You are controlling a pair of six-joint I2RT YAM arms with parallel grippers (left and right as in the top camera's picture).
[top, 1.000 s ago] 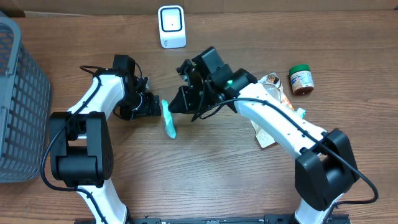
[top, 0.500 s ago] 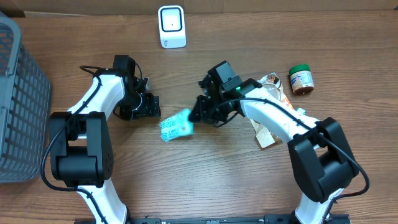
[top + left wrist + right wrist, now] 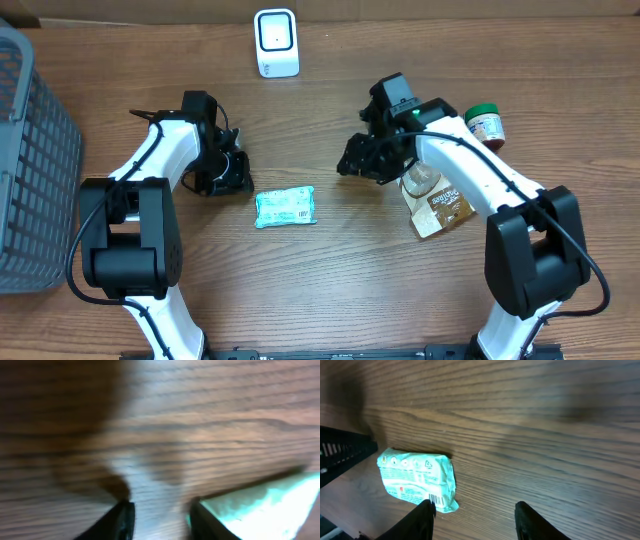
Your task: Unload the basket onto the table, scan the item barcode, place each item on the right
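The item, a teal packet (image 3: 286, 207), lies flat on the wooden table between the two arms, label side up. In the right wrist view the teal packet (image 3: 417, 480) shows its barcode (image 3: 436, 500) at its near corner. My right gripper (image 3: 356, 164) hovers to the packet's right, open and holding nothing; in its wrist view the right gripper (image 3: 475, 522) spans bare wood. My left gripper (image 3: 238, 174) sits just up-left of the packet. The blurred left wrist view shows the left gripper (image 3: 160, 522) with jaws apart over bare wood, and the packet (image 3: 270, 505) beside its right finger. The white scanner (image 3: 276, 42) stands at the back.
A grey basket (image 3: 30, 150) fills the left edge. A brown pouch (image 3: 440, 205) lies under the right arm, and a green-lidded jar (image 3: 485, 127) stands at the right.
The right gripper opened, let the packet fall flat onto the table, and drew back to the right. The left gripper's jaws narrowed; its arm barely moved.
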